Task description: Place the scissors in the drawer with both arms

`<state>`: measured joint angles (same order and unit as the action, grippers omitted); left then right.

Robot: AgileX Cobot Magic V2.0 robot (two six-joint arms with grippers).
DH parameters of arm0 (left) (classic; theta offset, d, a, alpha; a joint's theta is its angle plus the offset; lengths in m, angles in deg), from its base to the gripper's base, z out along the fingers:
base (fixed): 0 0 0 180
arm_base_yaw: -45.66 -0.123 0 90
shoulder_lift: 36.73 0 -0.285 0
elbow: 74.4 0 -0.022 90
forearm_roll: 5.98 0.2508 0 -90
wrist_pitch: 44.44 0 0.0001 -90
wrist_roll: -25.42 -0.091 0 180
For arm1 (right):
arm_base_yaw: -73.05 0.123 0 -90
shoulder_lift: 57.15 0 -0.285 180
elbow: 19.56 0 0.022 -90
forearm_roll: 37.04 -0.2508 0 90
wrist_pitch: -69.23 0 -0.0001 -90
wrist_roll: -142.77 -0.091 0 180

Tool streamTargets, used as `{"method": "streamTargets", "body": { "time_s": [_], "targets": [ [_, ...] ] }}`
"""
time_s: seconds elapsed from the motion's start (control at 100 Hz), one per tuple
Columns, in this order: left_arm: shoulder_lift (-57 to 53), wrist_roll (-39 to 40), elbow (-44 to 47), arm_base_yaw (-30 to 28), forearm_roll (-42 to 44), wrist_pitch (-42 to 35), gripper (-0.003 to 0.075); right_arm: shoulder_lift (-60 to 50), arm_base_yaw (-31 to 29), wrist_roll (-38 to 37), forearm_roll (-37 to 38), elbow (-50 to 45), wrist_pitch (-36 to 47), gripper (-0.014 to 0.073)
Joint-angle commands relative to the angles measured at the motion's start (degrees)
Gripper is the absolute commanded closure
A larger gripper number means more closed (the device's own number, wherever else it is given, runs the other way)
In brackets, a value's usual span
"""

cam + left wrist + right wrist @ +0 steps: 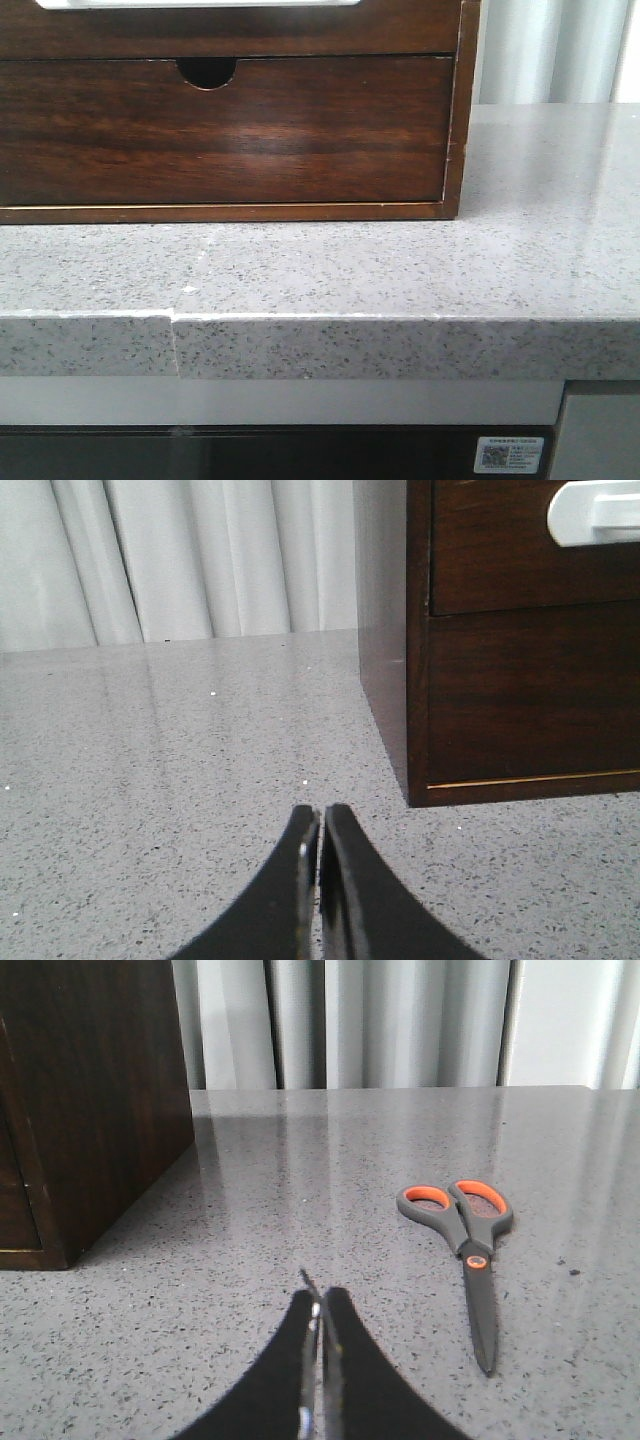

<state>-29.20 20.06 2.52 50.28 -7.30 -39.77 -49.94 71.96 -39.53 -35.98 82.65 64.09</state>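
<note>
The scissors (468,1230), grey with orange-lined handles, lie flat and closed on the speckled grey counter, only in the right wrist view, handles away from the gripper. My right gripper (322,1296) is shut and empty, low over the counter, apart from the scissors. The drawer (230,30) is the upper one of a dark wooden cabinet, closed, with a white rounded area (200,3) at its top edge. It also shows in the left wrist view (490,550). My left gripper (320,816) is shut and empty, near the cabinet's corner. Neither gripper shows in the front view.
Below it is a closed lower drawer with a half-round finger notch (208,72). The cabinet's side (90,1090) stands beside the right gripper. The counter (400,270) has a front edge with a seam (172,330). Grey curtains (180,560) hang behind.
</note>
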Motion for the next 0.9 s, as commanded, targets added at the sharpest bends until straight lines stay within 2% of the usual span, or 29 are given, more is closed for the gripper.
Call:
{"method": "streamTargets", "body": {
  "time_s": [0.0,0.45,0.71,0.89],
  "targets": [
    [-1.71,0.54,2.13,-0.15,-0.24,-4.98,0.0741,-1.29,-0.23,0.15,0.55,-0.93,4.61,0.0662],
    [-1.71,0.54,2.13,-0.15,-0.24,-4.98,0.0741,-1.29,-0.23,0.15,0.55,-0.93,4.61,0.0662],
    [-1.71,0.54,2.02,-0.15,-0.24,-7.91,0.0741,-1.29,-0.23,0.15,0.55,-0.93,4.61,0.0662],
    [-1.71,0.54,1.25,-0.15,-5.49,-9.89,0.0741,-1.29,-0.23,0.15,0.68,-0.57,5.53,0.0662]
  ]
}}
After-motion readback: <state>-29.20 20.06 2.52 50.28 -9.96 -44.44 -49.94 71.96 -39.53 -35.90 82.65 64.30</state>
